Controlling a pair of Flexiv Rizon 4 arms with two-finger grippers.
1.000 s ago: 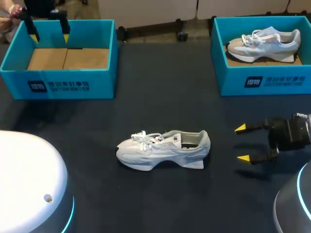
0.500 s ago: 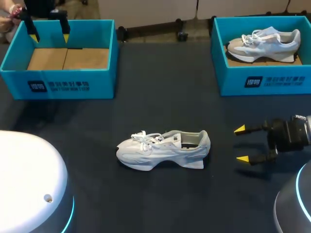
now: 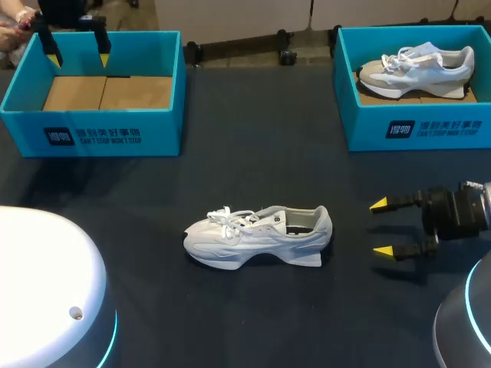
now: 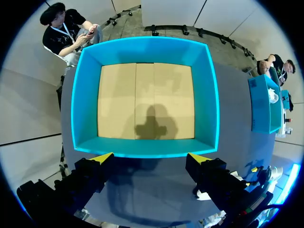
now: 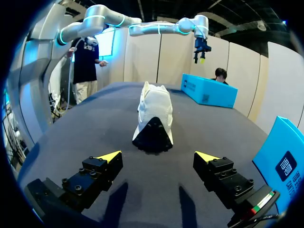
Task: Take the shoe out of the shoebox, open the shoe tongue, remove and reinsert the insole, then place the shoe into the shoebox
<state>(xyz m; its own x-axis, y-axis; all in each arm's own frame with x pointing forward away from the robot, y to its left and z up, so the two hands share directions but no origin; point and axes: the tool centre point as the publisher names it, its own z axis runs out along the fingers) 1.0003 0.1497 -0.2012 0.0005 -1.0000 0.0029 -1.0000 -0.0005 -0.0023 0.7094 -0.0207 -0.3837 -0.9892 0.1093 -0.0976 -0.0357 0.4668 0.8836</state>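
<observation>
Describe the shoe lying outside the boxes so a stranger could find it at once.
On the dark table, look on the robot's side of the empty blue box and the filled box. A white shoe stands there alone. The other shoe sits inside a box; this one rests on bare tabletop.

A dark blue-grey tabletop [image 3: 253, 138] fills the head view (matte, softly lit from above), its far edge running across at 12 o'clock.
</observation>
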